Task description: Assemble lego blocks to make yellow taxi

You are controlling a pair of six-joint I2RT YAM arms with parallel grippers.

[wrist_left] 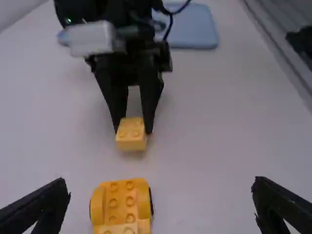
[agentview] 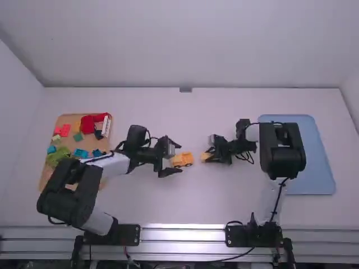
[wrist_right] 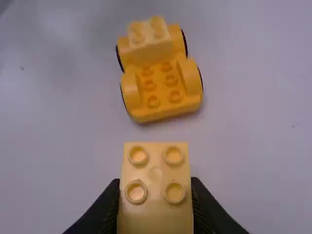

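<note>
Okay so right gripper (wrist_right: 155,183) is clamped on the yellow four-stud brick (wrist_right: 156,213), wheeled yellow base (wrist_right: 159,87) sits on the table (wrist_right: 253,161) just ahead, nearer left gripper (wrist_left: 161,187), fingers wide apart.

This looks like a robotics lab — two robot arms (agentview: 72,193) mounted at a metal rail (agentview: 182,235), a white table (agentview: 185,207), plain pale walls (agentview: 185,45) around.
</note>
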